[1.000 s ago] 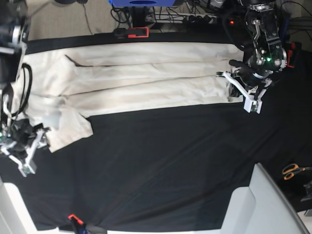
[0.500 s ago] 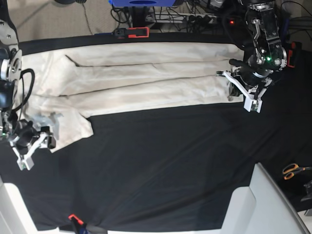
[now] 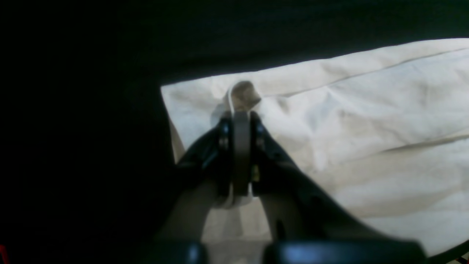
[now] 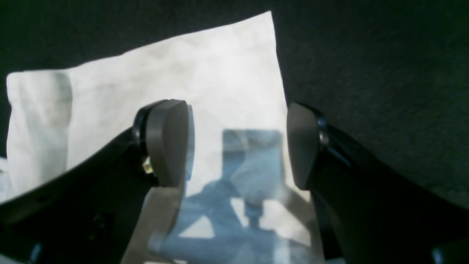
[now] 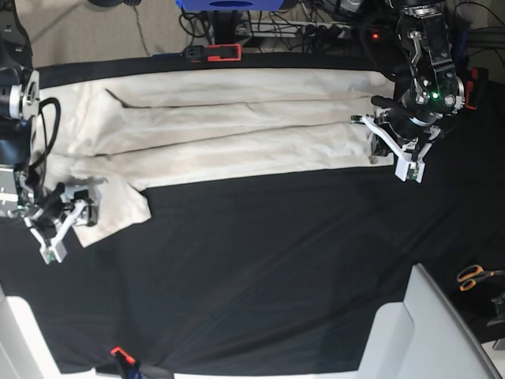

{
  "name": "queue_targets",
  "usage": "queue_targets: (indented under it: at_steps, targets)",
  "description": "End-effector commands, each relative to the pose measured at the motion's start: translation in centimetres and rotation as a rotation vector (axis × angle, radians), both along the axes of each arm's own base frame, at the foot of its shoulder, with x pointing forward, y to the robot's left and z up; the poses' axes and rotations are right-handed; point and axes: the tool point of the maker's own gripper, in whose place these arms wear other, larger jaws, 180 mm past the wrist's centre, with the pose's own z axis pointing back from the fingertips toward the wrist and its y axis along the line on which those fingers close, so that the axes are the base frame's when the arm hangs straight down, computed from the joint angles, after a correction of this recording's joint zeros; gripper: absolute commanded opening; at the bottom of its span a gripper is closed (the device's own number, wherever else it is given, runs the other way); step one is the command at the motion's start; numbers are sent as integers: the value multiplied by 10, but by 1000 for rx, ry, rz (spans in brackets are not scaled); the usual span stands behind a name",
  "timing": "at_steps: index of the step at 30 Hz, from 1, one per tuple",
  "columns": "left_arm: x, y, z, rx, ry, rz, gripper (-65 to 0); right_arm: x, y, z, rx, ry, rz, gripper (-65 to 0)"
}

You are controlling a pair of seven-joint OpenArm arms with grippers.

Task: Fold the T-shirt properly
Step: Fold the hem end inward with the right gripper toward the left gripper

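Note:
The cream T-shirt [image 5: 229, 130] lies as a long folded strip across the back of the black tablecloth [image 5: 260, 260]. One loose end hangs lower at the left [image 5: 118, 201]. My left gripper [image 5: 377, 142] is at the strip's right end. In the left wrist view it [image 3: 240, 117] is shut, pinching a small pucker of T-shirt [image 3: 366, 121] near the cloth's edge. My right gripper [image 5: 77, 209] stands open at the left end. In the right wrist view its pads [image 4: 166, 141] straddle a corner of the T-shirt [image 4: 205, 73] from just above, with nothing held.
Orange-handled scissors [image 5: 473, 276] lie at the right edge. A pale grey box [image 5: 430, 332] fills the front right corner. Red clamps hold the cloth at the back [image 5: 217, 53] and front [image 5: 118, 351]. Cables and gear sit behind the table.
My right gripper has moved down over the T-shirt's left corner. The left gripper has stayed put, still pinching the cloth.

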Motion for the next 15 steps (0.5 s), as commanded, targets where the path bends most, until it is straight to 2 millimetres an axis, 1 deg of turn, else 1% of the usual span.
queue_targets:
  at_steps: [1,8,12,15]
  targets:
    - [8,4,10,7,-42,-2,-650,20,-8,20,-4,-66,-10,-252]
    - [8,6,10,12,-41,0,-650,17,-9,18,-3,-59,-14,-252]
    - [7,6,10,13,-40,0,-650,1,-6,0,18,-3,-28,-252]
    - [8,5,10,15,-39,-4,-650,2,-3,-1,32,-18,-32,-252]
